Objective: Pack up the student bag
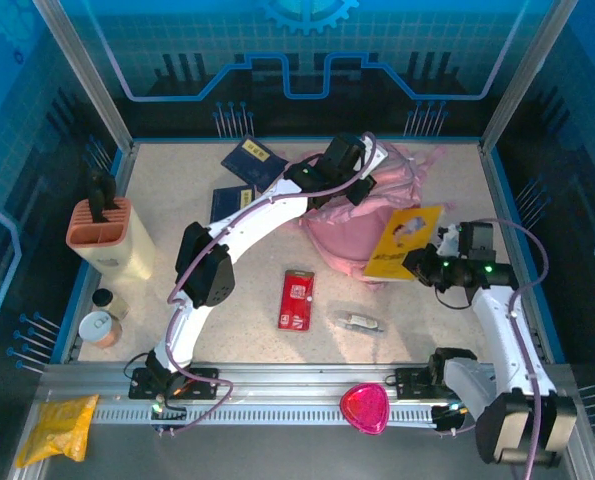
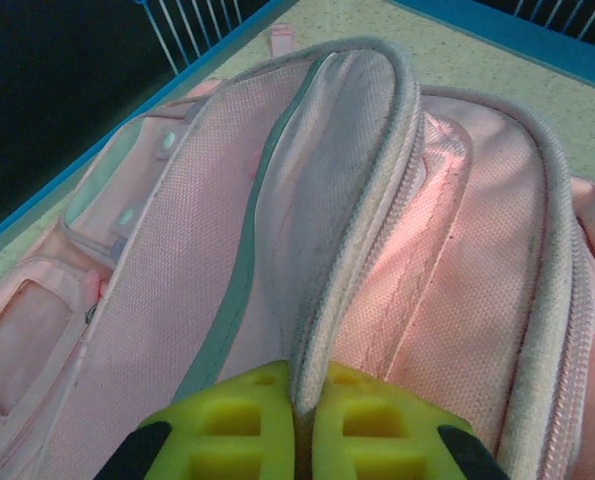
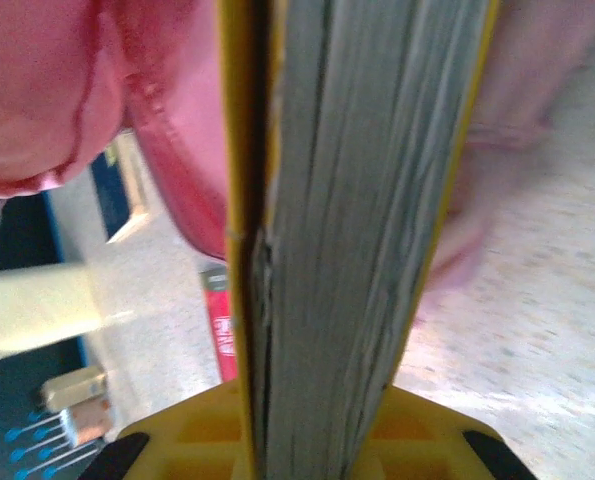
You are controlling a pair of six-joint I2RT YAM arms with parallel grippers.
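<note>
Two arms reach to the student bag [image 1: 339,243], which lies pink and slumped at the far middle of the table [image 1: 247,330], just right of a dark blue book [image 1: 254,163]. The left gripper [image 2: 299,405] is pinched tight on the zipper-edged rim of the bag's opening, with the fabric caught between its yellow fingers. The right gripper [image 1: 420,263] is clamped on a yellow book [image 1: 405,238], held tilted at the bag's right side. Nearer the arms lie a red packet [image 1: 296,299] and a small clear item [image 1: 361,321].
</note>
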